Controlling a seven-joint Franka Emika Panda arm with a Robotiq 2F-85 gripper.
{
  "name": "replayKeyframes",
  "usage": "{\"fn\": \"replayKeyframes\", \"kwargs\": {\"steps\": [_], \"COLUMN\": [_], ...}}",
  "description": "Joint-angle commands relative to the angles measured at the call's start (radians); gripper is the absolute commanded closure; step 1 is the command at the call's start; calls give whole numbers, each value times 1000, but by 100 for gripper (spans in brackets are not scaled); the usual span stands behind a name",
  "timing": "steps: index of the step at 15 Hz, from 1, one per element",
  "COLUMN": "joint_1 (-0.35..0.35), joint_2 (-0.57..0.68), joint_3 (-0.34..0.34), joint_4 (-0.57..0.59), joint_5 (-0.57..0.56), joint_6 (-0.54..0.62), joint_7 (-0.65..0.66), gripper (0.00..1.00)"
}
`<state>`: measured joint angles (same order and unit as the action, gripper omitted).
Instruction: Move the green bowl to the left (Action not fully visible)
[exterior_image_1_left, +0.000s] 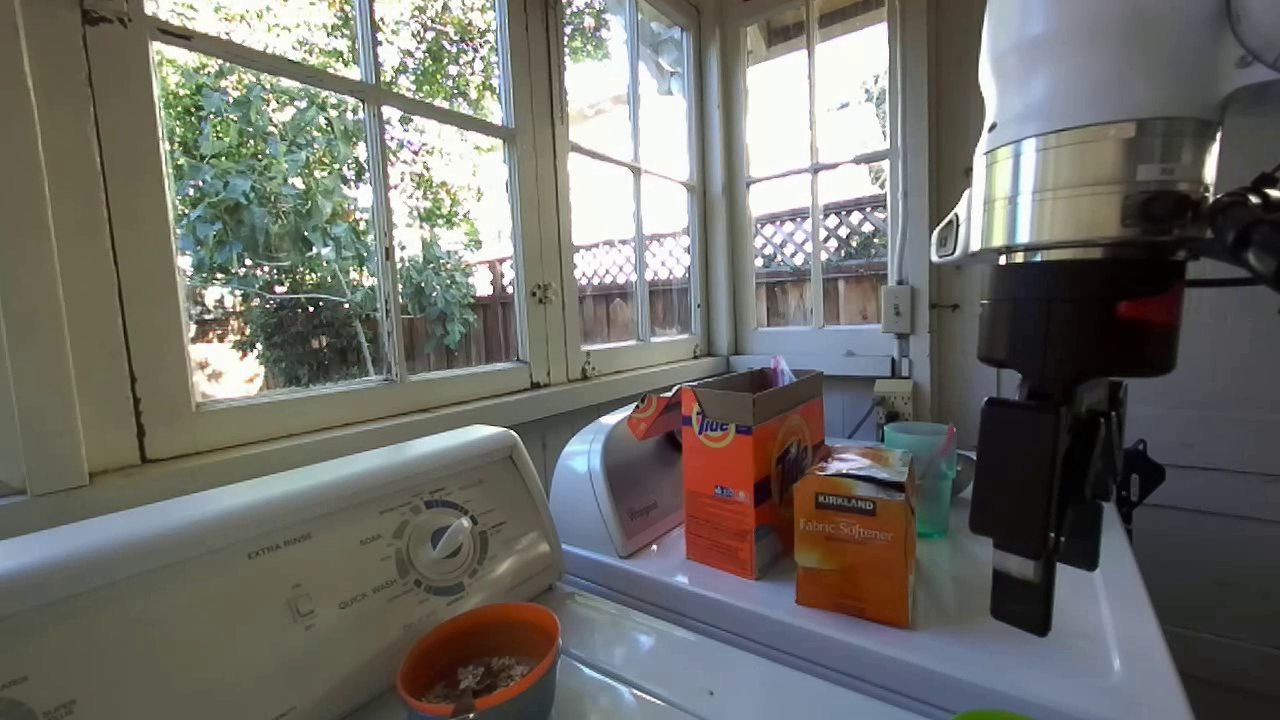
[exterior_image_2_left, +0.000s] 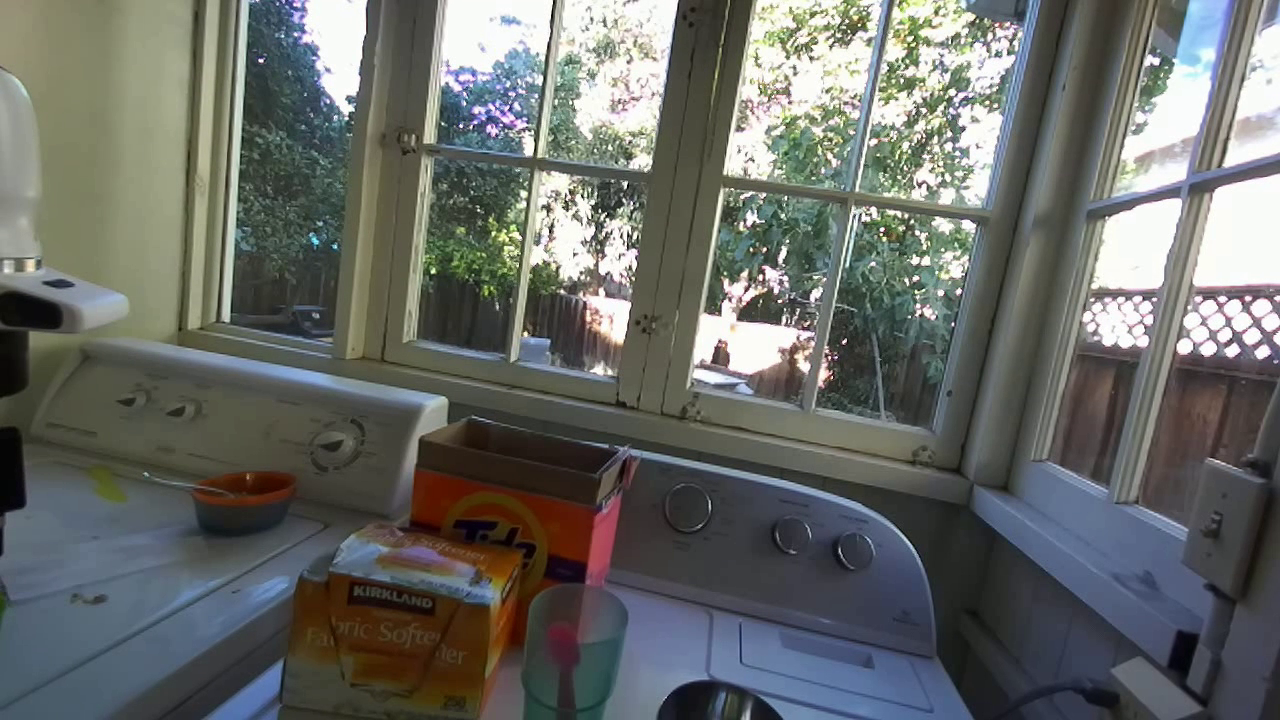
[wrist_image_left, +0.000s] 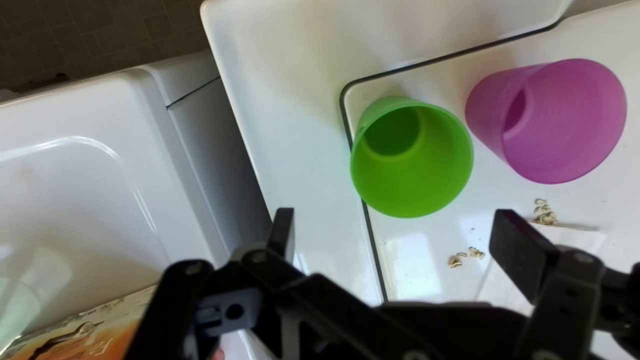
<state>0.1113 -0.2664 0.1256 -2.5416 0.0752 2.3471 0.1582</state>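
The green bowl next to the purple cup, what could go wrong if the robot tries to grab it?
The open gripper might bump the purple cup, which stands very close to the green bowl, and knock it over. It could also hit the bowl's tall side and tip it, since nothing is holding it. And if the bowl got pushed off the white machine, it might fall toward the dark gap.

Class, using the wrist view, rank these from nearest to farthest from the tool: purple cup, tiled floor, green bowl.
1. Green bowl, just right of centre, nearest the tool.
2. Purple cup, upper right.
3. Tiled floor, upper left corner, farthest.
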Motion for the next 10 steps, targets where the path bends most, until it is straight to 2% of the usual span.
{"fn": "replayKeyframes", "kwargs": {"steps": [1,10], "joint_1": [-1,-1], "joint_2": [0,0], "joint_3": [1,1], "joint_4": [1,5], "joint_5": [0,1], "joint_6": [-2,-2], "joint_7": [-1,-1], "gripper": [0,0]}}
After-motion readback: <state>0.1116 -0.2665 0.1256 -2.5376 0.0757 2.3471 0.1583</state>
